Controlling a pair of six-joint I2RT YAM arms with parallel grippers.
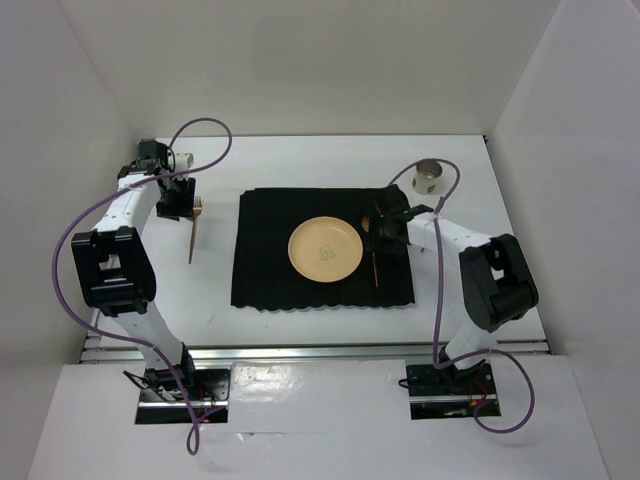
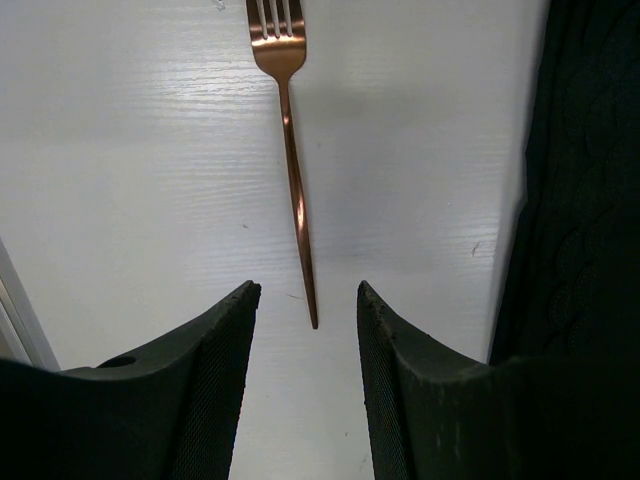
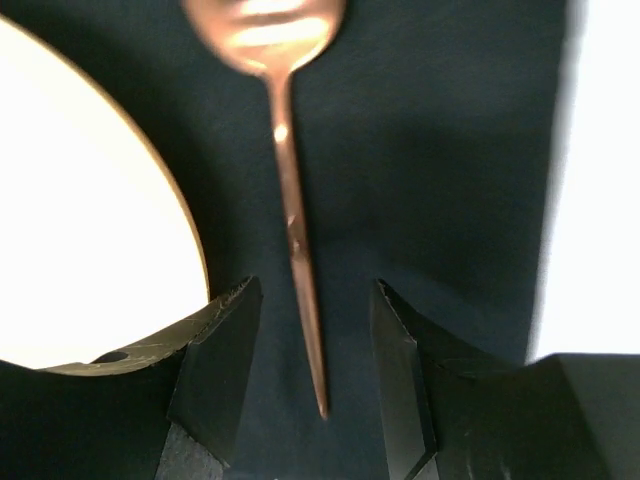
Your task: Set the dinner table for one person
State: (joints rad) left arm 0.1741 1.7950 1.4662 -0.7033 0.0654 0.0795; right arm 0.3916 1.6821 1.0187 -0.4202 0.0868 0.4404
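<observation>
Left side: my left gripper (image 2: 305, 290) has its jaws apart and grips nothing. It hangs over the bare white dinner table (image 1: 300, 165), to the left of the black mat (image 1: 270, 270). A copper fork (image 2: 290, 150) lies flat on the table there, off the mat. Its tines point away from my fingers. The tip of its handle reaches into the gap between them, and in the left wrist view neither finger touches it. The mat's edge shows along the right side of that view, apart from the fork.

Right side: my right gripper (image 3: 312, 285) also has its jaws apart and is not clamped on anything. It sits over the right part of the mat. A copper spoon (image 3: 285, 170) lies on the mat, its bowl away from my fingers and its handle running down between them. There is dark mat showing on either side of the handle. The bowl is blurred in the right wrist view.

Centre: a cream round plate (image 1: 325, 249) rests on the middle of the mat, with the spoon just beside its right edge.

Far right: a small cup (image 1: 428, 177) stands upright on the bare table, beyond the mat's far right corner, clear of the cloth.

The table carries the mat near its middle, with white surface showing on all sides.
</observation>
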